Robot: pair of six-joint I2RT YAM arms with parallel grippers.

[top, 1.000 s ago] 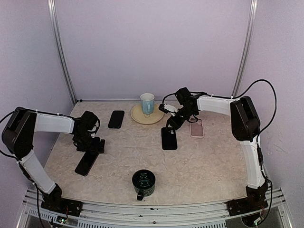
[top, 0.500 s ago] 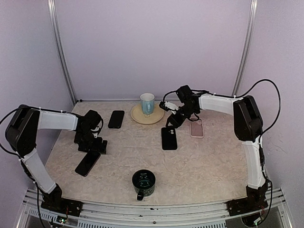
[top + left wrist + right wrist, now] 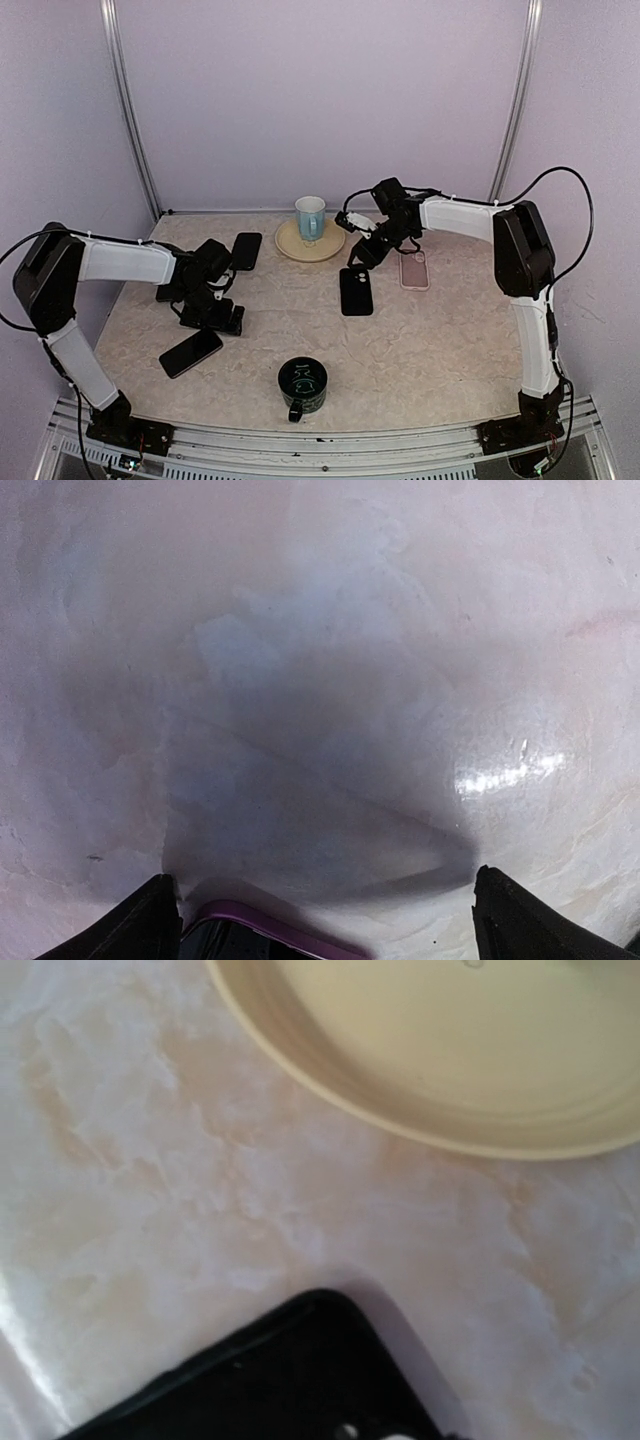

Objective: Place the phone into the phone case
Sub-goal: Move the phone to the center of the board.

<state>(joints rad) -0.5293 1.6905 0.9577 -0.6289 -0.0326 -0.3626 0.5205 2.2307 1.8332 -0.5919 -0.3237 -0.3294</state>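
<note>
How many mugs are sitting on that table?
2. A pale blue mug stands on the yellow plate at the back; a dark mug sits near the front edge. None seems hidden.

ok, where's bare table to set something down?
Biggest bare patch: front right of the table, bordered by the dark mug, black case and pink case. Smaller one between the left gripper and the black case. The back row is crowded: black phone, plate with cup, right gripper.

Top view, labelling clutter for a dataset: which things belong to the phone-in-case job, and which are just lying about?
Job, likely: phone by left claw; black case by right claw.
Lying about: second phone, pink case, plate, pale mug, dark mug.
</note>
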